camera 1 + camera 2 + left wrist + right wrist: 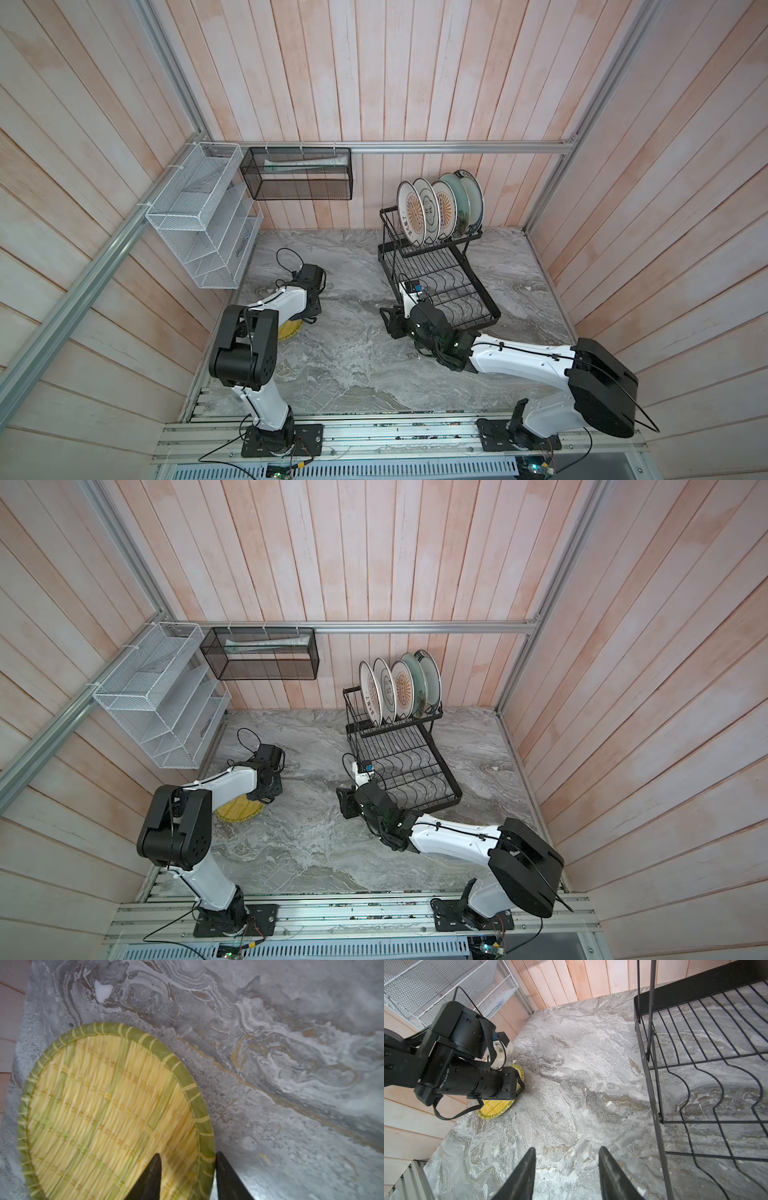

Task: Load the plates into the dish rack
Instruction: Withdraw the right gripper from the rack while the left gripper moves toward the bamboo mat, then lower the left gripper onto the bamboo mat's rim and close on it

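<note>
A small yellow ribbed plate (289,331) (241,811) with a green rim lies flat on the marble table at the left, mostly hidden under my left arm in both top views. My left gripper (188,1153) stands open astride its rim. One finger is over the plate (108,1109) and the other is outside, against the rim. Several plates (436,208) stand upright in the upper basket of the black wire dish rack (440,266) (695,1064). My right gripper (568,1147) hangs open and empty over the table, beside the rack's lower tray.
A white mesh shelf (203,232) hangs on the left wall and a black mesh basket (297,178) on the back wall. Wooden walls close three sides. Bare marble (353,332) lies between the two arms.
</note>
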Robot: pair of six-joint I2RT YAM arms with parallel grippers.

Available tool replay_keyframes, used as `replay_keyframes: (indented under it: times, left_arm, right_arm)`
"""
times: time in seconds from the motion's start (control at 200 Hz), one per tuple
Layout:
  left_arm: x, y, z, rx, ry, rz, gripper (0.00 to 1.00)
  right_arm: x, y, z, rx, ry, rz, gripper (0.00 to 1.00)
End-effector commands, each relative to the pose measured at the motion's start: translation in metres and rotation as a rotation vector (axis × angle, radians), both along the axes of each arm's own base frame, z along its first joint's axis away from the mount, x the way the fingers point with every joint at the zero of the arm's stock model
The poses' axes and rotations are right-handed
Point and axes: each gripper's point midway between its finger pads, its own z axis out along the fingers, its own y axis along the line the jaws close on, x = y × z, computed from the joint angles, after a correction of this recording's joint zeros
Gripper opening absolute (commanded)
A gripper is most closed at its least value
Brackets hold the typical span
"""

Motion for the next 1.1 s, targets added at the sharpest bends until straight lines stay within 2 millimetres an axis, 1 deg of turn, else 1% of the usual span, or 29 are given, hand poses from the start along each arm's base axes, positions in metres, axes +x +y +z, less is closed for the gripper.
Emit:
replay_keyframes:
  times: [0.0,0.265,0.365,0.485,0.6,0.66,0.805,0.86,0.98,1.095]
  left_arm:
    - [0.006,0.003,0.004,0.06,0.013,-0.013,0.43]
    - [0.008,0.001,0.003,0.076,0.027,-0.025,0.35]
    - [0.008,0.0,0.002,0.075,0.03,-0.027,0.34]
    - [0.008,-0.001,0.0,0.072,0.036,-0.032,0.29]
    - [0.008,-0.003,0.0,0.074,0.04,-0.039,0.27]
    - [0.008,-0.002,0.001,0.079,0.041,-0.041,0.27]
    - [0.009,-0.003,0.002,0.077,0.041,-0.047,0.22]
    - [0.009,-0.005,0.003,0.074,0.04,-0.051,0.19]
    - [0.009,-0.009,0.005,0.079,0.038,-0.063,0.18]
    - [0.01,-0.013,0.006,0.087,0.043,-0.075,0.15]
  right_arm:
    - [0.001,-0.01,0.002,-0.003,-0.005,-0.026,0.5]
    - [0.003,-0.011,0.008,-0.003,-0.017,-0.034,0.5]
    - [0.003,-0.012,0.008,-0.006,-0.018,-0.035,0.5]
    - [0.003,-0.012,0.009,-0.005,-0.018,-0.034,0.5]
    - [0.003,-0.013,0.009,-0.008,-0.019,-0.035,0.5]
    - [0.003,-0.012,0.009,-0.006,-0.02,-0.034,0.5]
    - [0.003,-0.014,0.011,-0.011,-0.026,-0.039,0.5]
    - [0.003,-0.015,0.011,-0.011,-0.027,-0.04,0.5]
    - [0.004,-0.017,0.012,-0.011,-0.029,-0.046,0.5]
    - [0.003,-0.018,0.012,-0.01,-0.031,-0.047,0.5]
